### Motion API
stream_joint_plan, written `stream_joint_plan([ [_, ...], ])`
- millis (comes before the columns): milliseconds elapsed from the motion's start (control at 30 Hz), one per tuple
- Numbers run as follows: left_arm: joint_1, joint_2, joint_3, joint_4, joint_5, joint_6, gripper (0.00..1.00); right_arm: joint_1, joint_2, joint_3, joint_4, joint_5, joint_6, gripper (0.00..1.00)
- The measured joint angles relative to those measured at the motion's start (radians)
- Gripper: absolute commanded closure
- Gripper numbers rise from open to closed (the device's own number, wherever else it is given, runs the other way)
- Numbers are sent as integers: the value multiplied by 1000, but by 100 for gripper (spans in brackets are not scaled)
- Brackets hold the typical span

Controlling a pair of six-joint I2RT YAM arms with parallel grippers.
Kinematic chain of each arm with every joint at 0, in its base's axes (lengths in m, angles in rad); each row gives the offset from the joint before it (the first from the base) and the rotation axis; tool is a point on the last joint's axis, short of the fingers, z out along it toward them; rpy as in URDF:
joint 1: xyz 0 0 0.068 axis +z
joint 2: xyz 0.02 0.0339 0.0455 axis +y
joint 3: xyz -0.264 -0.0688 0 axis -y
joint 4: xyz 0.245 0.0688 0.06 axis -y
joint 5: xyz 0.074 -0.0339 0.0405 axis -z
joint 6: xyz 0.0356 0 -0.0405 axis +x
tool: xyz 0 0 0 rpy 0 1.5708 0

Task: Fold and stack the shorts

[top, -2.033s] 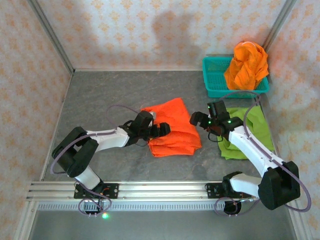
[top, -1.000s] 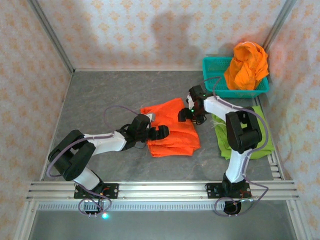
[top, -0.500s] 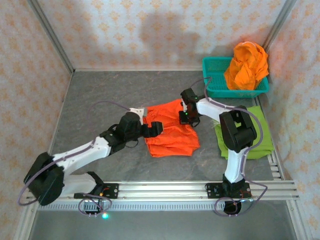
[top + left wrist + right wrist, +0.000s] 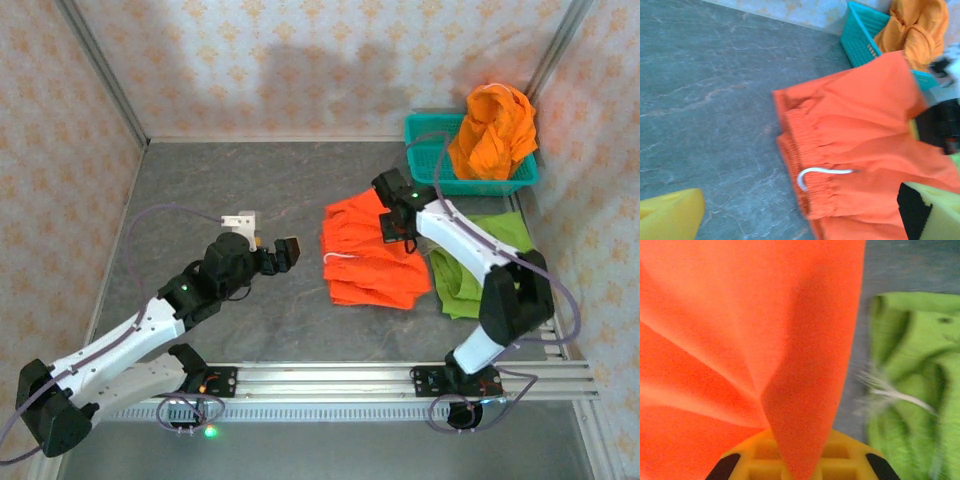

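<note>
The orange shorts, just beside the green shorts, are pinched by the right gripper. The left gripper is held open, well apart. Stacking seems to be in hand: they should be laid on the green shorts next.

desk: carries everything; arm bases at its 6 o'clock edge
folded shorts: on the desk, a little toward 3 o'clock from its middle
flat shorts: on the desk, just beside the folded shorts at their 3 o'clock
basket: at the desk's 1 o'clock corner
heaped shorts: in the basket, toward its 3 o'clock end
left hand: at the folded shorts' 9 o'clock, apart from them
right hand: at the folded shorts' 1 o'clock corner, cloth between its fingers
</note>
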Motion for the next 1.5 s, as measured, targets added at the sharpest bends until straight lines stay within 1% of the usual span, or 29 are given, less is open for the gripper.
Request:
stream_joint_plan([
  [100,0,0,0,-8,-8,0,0,-1,-36,33,-92,86,7,100],
  [233,0,0,0,-6,-13,1,0,-8,-42,66,-179,187,10,100],
  [400,0,0,0,-6,-14,7,0,-33,-42,103,-267,269,5,100],
  [533,0,1,0,-6,-14,8,0,-51,-42,181,-326,321,-11,100],
  [700,0,5,0,-6,-13,8,0,-72,-41,245,-380,359,-42,100],
  [900,0,19,0,-2,-14,8,0,-118,-31,262,-437,377,-66,100],
  [1233,0,35,0,1,-14,8,0,-128,-27,368,-497,383,-82,100],
  [1367,0,35,0,1,-14,8,0,-140,-27,373,-514,392,-85,100],
  [1500,0,35,0,1,-14,13,0,-174,-27,373,-526,411,-89,100],
])
